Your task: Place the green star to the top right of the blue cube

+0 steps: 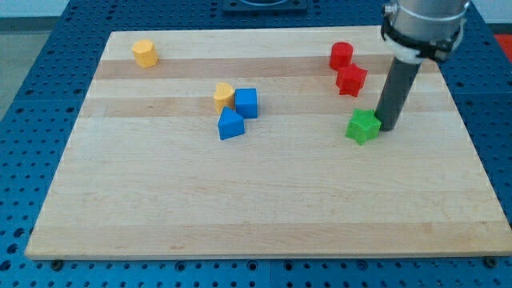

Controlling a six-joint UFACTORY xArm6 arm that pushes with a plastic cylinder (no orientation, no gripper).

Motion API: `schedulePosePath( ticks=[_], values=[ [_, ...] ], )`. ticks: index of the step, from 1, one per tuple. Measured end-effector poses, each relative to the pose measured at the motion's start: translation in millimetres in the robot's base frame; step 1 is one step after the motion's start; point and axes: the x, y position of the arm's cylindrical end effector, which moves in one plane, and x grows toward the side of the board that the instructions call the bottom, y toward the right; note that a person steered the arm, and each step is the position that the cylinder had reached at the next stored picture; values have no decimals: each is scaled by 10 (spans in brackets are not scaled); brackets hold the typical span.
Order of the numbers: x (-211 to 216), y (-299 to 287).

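No lettering, label, brand mark, number or sign could be read anywhere in the camera view.

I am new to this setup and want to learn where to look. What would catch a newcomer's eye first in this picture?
First, the thick dark rod at the view's right, my tip right beside the small green star block, on its right side. Next, the cluster near the middle of the pale wooden board: a blue cube, a second blue block and a yellow block close together.
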Motion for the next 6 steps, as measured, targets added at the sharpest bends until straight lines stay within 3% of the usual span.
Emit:
schedulePosePath(
  ticks=[1, 4, 6],
  values=[
    [55, -8],
    [55, -1310],
    [357, -1038]
  ],
)
